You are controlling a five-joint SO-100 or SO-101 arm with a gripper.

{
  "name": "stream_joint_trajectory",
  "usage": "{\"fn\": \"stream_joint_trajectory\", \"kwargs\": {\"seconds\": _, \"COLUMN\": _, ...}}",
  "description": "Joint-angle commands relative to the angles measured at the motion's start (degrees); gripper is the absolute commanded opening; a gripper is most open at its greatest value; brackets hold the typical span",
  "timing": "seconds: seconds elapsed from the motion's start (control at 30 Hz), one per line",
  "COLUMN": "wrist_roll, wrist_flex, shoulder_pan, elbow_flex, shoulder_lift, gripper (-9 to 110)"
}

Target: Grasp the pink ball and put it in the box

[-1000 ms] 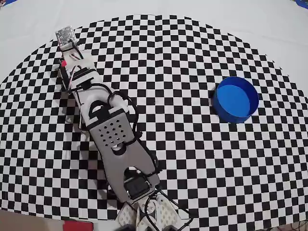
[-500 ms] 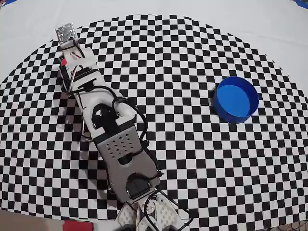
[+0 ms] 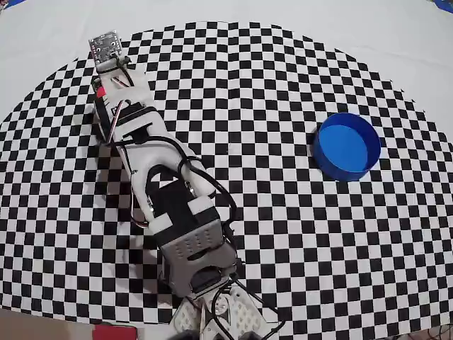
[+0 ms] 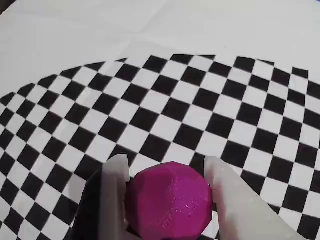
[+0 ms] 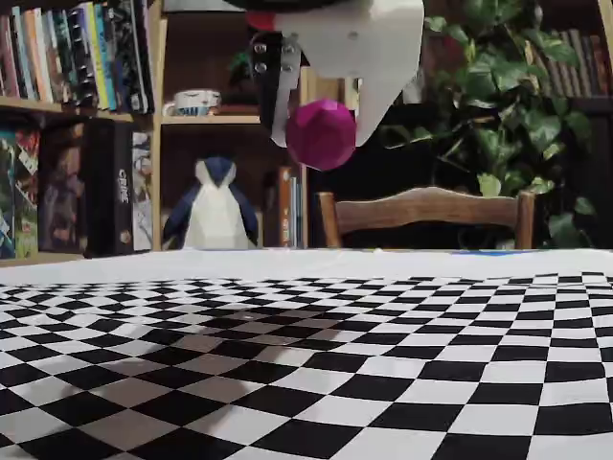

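Wrist view: jaws clamped on ball (image 4: 169, 205), lifted clear of surface (image 5: 383, 326). I'm in carry phase; next, swing across to box (image 3: 347, 146), well apart, then release.

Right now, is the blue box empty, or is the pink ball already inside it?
Empty. The overhead view shows only the bare blue floor of the box. The pink ball is held in the gripper, lifted above the table.

The hand (image 5: 321, 115), closed around the pink ball (image 5: 321, 133), hangs well above the bench (image 5: 383, 383), with open air beneath it. In the overhead view nothing stands on the checkered bench between the arm and the box (image 3: 347, 146) near the right edge
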Motion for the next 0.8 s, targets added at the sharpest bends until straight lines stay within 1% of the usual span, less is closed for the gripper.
{"fn": "stream_joint_trajectory", "kwargs": {"seconds": 0.0, "wrist_roll": -0.3, "wrist_flex": 0.4, "shoulder_pan": 1.2, "elbow_flex": 1.1, "shoulder_lift": 5.9, "gripper": 0}}
{"fn": "stream_joint_trajectory", "kwargs": {"seconds": 0.77, "wrist_roll": -0.3, "wrist_flex": 1.2, "shoulder_pan": 6.4, "elbow_flex": 16.3, "shoulder_lift": 23.1, "gripper": 0}}
